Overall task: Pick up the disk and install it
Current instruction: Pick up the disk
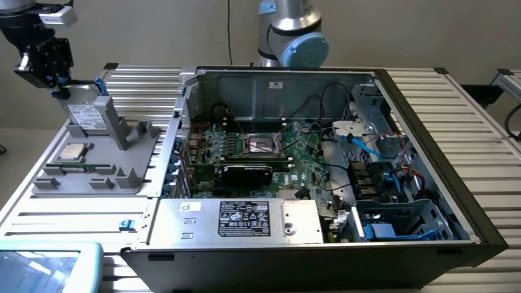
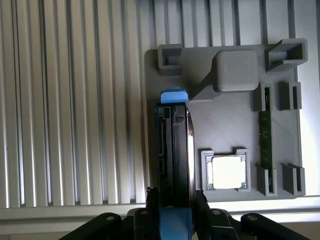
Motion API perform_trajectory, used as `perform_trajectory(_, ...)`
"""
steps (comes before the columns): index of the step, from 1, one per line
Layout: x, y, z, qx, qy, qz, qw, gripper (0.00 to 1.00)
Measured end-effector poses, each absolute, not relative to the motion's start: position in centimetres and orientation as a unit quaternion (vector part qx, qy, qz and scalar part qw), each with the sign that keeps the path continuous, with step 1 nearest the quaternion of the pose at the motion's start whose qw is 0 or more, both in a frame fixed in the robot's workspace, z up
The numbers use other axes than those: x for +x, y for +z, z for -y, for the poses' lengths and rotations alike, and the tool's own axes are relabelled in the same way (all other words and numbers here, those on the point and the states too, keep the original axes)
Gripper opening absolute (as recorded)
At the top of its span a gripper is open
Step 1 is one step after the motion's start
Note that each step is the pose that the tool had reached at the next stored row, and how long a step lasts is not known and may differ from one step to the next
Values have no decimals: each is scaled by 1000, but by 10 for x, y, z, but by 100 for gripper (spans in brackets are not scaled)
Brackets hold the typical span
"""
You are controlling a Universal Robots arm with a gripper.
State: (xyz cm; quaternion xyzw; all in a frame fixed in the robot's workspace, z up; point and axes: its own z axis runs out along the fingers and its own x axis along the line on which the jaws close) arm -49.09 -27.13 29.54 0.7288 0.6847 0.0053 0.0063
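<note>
The disk [image 1: 84, 116] stands on edge in a grey holder tray [image 1: 106, 165], leaning against the tray's upright post, at the exterior view's left. Its white label faces the camera, and a blue rail runs along each side edge. My gripper [image 1: 58, 90] is at the disk's top end. In the wrist view I see the disk [image 2: 175, 145] edge-on, dark with blue rail ends, above the tray [image 2: 225, 125]. My gripper [image 2: 175, 197] has one finger pressed against each flat face, so it is shut on the disk.
A small square silver chip [image 1: 72, 151] and a green memory stick [image 2: 264, 130] sit in the tray. The open computer case [image 1: 326, 159] fills the middle, with a silver power supply [image 1: 236, 220] in front and a drive cage [image 1: 407, 220] at the exterior view's lower right. The table is ribbed metal.
</note>
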Motion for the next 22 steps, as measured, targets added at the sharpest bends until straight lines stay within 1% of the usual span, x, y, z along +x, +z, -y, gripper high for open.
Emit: perform_trajectory(22,-490,342,271,729,5,-685,6,37)
